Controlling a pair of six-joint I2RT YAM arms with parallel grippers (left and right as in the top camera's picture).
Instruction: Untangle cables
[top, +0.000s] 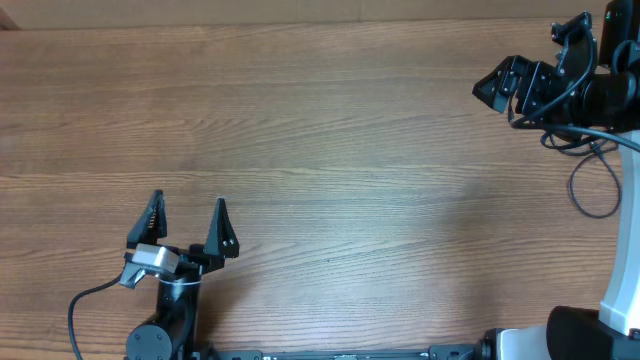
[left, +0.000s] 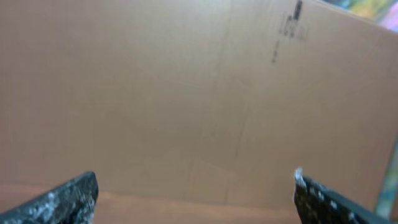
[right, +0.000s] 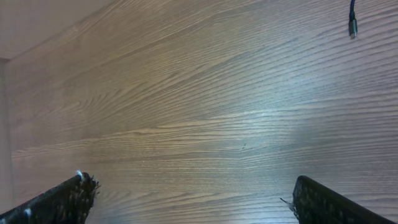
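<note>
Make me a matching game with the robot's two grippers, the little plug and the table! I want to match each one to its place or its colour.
Things:
1. left gripper
2. right gripper
3. cable plug
4. table

Matches:
A. brown wood grain
B. top right corner of the overhead view
C. top right corner of the right wrist view
D. bottom left of the overhead view, jaws wide apart

Pairs: 1-D, 2-B, 3-C, 4-A.

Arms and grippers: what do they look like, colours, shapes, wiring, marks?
Both are black. The left gripper has tapered pointed jaws, whitish scuffs and a silver-grey block behind them; a black wire loops from its arm. The right gripper trails looping black wires.
</note>
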